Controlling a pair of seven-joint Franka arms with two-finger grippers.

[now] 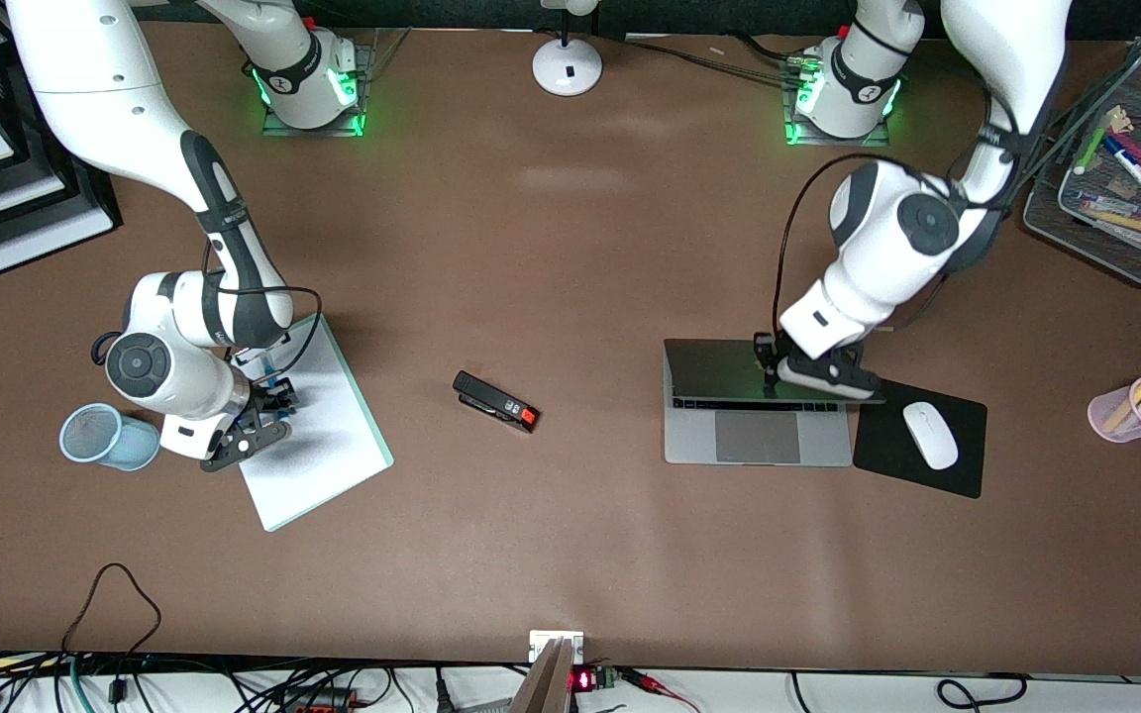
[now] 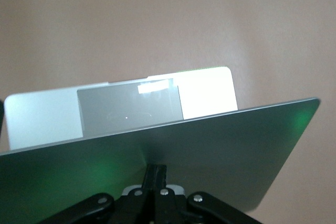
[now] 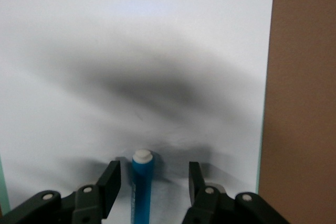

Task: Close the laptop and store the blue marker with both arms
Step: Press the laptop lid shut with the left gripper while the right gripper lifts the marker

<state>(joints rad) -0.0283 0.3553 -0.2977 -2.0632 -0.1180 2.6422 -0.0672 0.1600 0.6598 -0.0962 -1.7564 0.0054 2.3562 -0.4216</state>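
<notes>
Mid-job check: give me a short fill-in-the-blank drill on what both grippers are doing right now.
1. The left gripper presses on the slim silver-grey laptop's ____, which is partly lowered.
2. The right gripper is open with its fingers on either side of the bright blue marker, which lies on the white ____.
3. The small black stapler lies on the brown table between the white board and the ____.

Missing words: lid; board; laptop

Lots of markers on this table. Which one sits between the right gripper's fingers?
The blue marker lying on the white board, between the right gripper's open fingers. The others sit in the pink cup and mesh tray.
</notes>
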